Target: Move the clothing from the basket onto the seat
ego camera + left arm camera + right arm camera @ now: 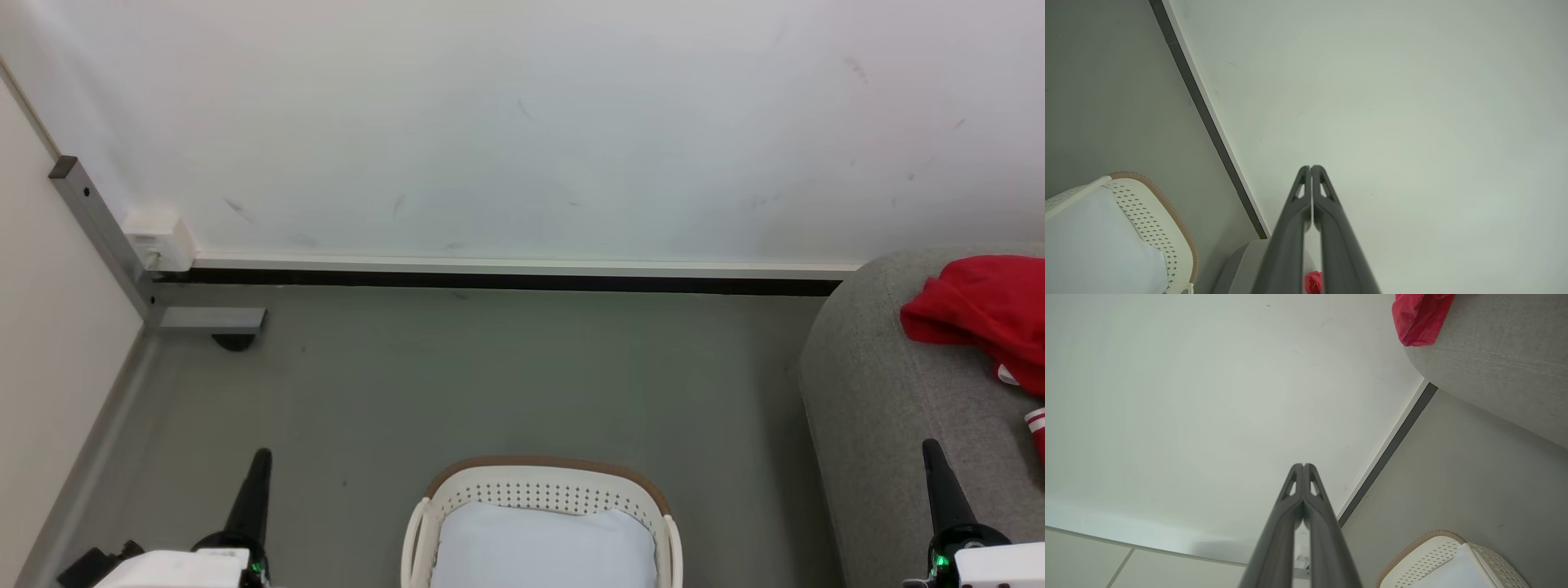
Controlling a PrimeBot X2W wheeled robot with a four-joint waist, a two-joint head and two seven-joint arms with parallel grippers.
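Clothing (984, 310): red fabric, bunched, lying on top of the seat (882, 408) at the right edge of the head view, mid-height. A bit of white trim shows at its lower edge. Seat: grey, rounded, takes up the lower right corner. Basket (542, 492): bottom centre of the frame, standing on the grey floor (506, 384), apart from the seat. It has a perforated white wall and a brown rim, and pale lining shows inside. Left claw (1310, 168): fingers pressed together tip to tip, clenched on nothing; lower left in the head view, over the floor. Right claw (1304, 465): likewise clenched, nothing between the fingers; lower right in the head view, in front of the seat. White wall (522, 122) across the top, dark strip (490, 279) along its foot, grey metal bracket (106, 237) at the left.
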